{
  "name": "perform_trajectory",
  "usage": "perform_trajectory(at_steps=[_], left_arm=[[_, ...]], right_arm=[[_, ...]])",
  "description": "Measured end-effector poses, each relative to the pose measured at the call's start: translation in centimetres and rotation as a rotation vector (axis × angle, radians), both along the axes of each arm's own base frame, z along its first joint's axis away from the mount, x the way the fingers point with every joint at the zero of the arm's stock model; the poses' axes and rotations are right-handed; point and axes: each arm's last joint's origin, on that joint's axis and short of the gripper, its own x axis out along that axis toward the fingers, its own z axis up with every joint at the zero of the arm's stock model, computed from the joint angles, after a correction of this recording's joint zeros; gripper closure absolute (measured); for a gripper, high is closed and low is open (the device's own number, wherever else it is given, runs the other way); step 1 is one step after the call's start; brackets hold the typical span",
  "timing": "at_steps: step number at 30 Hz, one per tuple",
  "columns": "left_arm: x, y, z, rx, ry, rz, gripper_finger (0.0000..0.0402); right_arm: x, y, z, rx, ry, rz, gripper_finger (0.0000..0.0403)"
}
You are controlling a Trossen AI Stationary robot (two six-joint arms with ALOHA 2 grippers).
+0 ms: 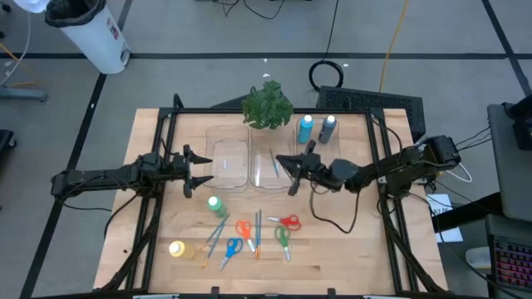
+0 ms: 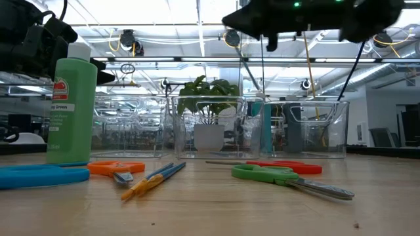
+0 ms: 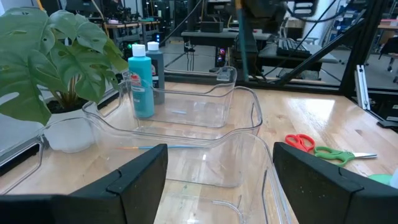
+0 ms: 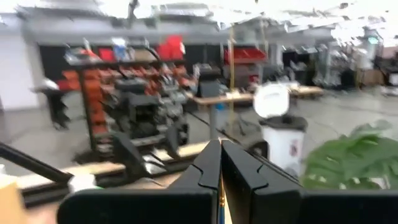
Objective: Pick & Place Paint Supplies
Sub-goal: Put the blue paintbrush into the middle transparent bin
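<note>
Wooden tabletop (image 1: 349, 249) framed by black rails, seen from above. Along the back half, three clear plastic bins side by side: left bin (image 1: 229, 141), middle bin (image 1: 264, 178), right bin (image 1: 341, 148), with a leafy green potted plant (image 1: 268, 106) at the back edge behind the first two. Upright inside the right bin, a light blue paint bottle (image 1: 305, 127) just beside a dark blue paint bottle (image 1: 329, 126). Left gripper (image 1: 198, 170) level at the outer wall of the left bin, fingers spread wide, nothing between them. Right gripper (image 1: 288, 171) over the middle bin, fingers pressed together; only a thin yellow sliver visible between them in the right wrist view, too little to identify. In front of the bins, a loose cluster left of centre: green paint bottle (image 1: 215, 204) standing nearest the left bin, yellow paint bottle (image 1: 178, 248) standing towards the front left rail, orange-handled scissors (image 1: 243, 228), red-handled scissors (image 1: 287, 221), green-handled scissors (image 1: 283, 238), blue-handled scissors (image 1: 232, 247), and thin pencil-like brushes (image 1: 218, 231) lying among them, some touching. Narrow strip of bare wood between bins and cluster. Wide bare wood across the front right quarter, out to the right rail.
</note>
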Motion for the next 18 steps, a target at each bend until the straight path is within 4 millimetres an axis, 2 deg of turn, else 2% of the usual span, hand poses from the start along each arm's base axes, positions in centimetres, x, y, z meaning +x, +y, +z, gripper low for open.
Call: perform_trajectory(at_steps=[6, 13, 15, 18], left_arm=[[0.0, 0.0, 0.0, 0.000, 0.000, 0.000, 0.0107], [0.0, 0.0, 0.0, 0.000, -0.001, 0.000, 0.0107], [0.0, 0.0, 0.0, 0.000, 0.001, 0.000, 0.0107], [0.0, 0.0, 0.0, 0.000, -0.001, 0.000, 0.0107]], right_arm=[[1.2, -2.5, 0.0, 0.045, 0.078, -0.076, 0.0403], [2.3, -4.1, -2.9, 0.133, 0.141, -0.095, 0.0403], [2.6, -4.1, -4.2, 0.142, 0.193, -0.099, 0.0403], [3.2, -4.2, -5.2, 0.154, 0.178, -0.103, 0.0403]])
